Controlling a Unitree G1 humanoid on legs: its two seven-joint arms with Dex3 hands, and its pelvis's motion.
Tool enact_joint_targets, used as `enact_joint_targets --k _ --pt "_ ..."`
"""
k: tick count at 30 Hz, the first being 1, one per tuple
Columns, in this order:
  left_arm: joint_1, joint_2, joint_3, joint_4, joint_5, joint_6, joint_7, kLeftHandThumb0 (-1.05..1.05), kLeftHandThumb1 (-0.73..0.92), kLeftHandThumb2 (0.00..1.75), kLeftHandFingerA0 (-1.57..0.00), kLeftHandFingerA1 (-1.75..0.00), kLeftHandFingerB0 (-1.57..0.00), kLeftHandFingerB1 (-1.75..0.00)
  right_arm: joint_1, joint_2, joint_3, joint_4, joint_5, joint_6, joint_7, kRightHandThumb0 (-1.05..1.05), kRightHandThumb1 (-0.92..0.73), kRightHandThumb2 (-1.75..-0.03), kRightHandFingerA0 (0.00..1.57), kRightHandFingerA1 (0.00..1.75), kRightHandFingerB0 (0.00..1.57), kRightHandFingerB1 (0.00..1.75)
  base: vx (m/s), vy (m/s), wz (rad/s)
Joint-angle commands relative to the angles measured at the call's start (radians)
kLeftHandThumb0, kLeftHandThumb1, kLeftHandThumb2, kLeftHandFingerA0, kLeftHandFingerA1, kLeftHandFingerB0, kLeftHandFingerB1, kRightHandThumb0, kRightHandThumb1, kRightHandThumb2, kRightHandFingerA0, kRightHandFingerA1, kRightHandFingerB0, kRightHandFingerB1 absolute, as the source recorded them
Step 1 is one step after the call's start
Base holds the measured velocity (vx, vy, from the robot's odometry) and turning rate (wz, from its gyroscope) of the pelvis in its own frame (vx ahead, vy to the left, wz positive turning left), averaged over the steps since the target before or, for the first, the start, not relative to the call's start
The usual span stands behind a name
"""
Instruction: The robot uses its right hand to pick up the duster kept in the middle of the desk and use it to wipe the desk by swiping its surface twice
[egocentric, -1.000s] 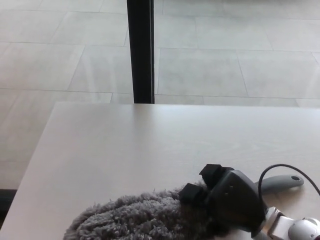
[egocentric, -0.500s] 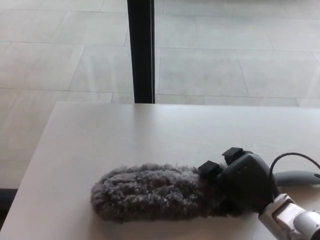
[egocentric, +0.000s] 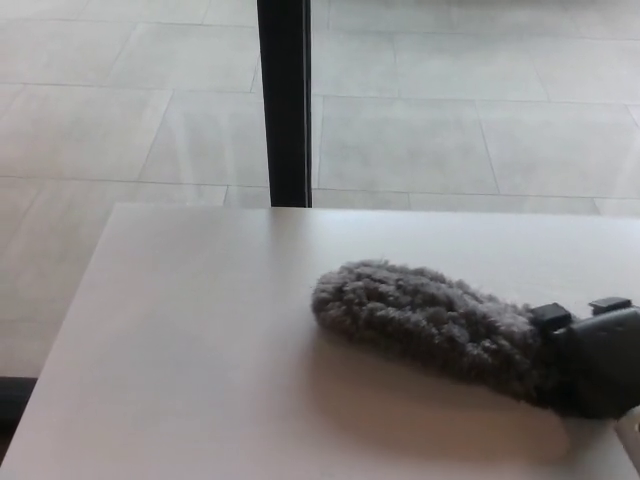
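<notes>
A fluffy grey duster (egocentric: 430, 320) lies low over the pale desk (egocentric: 200, 340), its head pointing left and away. My right hand (egocentric: 598, 358), black and at the right edge of the head view, is shut on the duster's near end. The duster's handle is hidden behind that hand. A soft shadow lies on the desk just under the duster. My left hand does not show.
A black vertical post (egocentric: 285, 100) stands beyond the desk's far edge, in front of a pale tiled floor (egocentric: 450, 120). The desk's left edge runs diagonally down toward the lower left corner.
My right hand has carried the duster to the right and away from me across the desk. The hand is now partly out of the picture, and the handle and cable no longer show.
</notes>
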Motion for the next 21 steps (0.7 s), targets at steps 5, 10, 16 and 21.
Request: enact_joint_targets --k 5,10,16,21 --pt "0.033 -0.004 0.017 -0.001 -0.019 -0.032 0.001 -0.45 0.69 0.60 -0.72 -0.63 -0.56 -0.51 0.223 -0.190 -0.166 0.116 0.132 0.295 0.270 -0.48 -0.60 -0.60 0.71 1.67 0.71 0.65 0.00 0.000 0.00" --pt "0.035 -0.003 0.041 -0.005 -0.040 -0.023 -0.006 -0.44 0.67 0.60 -0.69 -0.66 -0.57 -0.52 0.274 -0.222 -0.236 0.111 0.171 0.300 0.271 -0.46 -0.57 -0.58 0.74 1.71 0.72 0.60 0.00 0.000 0.00" --pt "0.046 -0.003 0.028 -0.009 -0.022 -0.046 -0.027 -0.43 0.71 0.61 -0.67 -0.67 -0.55 -0.54 0.300 -0.233 -0.284 0.110 0.198 0.322 0.340 -0.44 -0.55 -0.57 0.76 1.69 0.76 0.59 0.00 0.000 0.00" --pt "0.047 -0.003 0.021 -0.009 -0.012 -0.035 -0.006 -0.45 0.71 0.61 -0.65 -0.61 -0.51 -0.50 0.303 -0.231 -0.277 0.104 0.180 0.340 0.382 -0.44 -0.59 -0.58 0.75 1.62 0.70 0.47 0.00 0.000 0.00"
